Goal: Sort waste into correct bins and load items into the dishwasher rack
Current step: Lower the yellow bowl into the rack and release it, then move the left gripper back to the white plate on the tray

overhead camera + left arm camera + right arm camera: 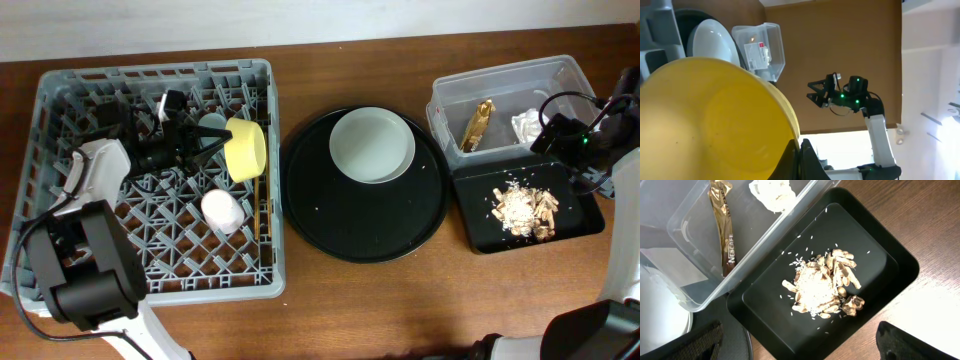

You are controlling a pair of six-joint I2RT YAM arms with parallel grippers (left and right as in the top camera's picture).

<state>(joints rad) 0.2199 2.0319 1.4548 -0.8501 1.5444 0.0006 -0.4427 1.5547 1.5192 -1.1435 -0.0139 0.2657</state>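
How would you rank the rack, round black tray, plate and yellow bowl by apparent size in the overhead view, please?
1. rack
2. round black tray
3. plate
4. yellow bowl, which stands on edge

rack [60,90] left — bowl [246,148] inside, plate [372,145] on round tray [330,215] centre, tub [500,85] right

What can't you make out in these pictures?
Left wrist view: the yellow plastic bowl fills the lower left of the frame, hiding what lies behind it.
Overhead: the left arm covers a corner of the grey lattice rack.
Right wrist view: the bottom edge cuts off all but the tips of the right claw.
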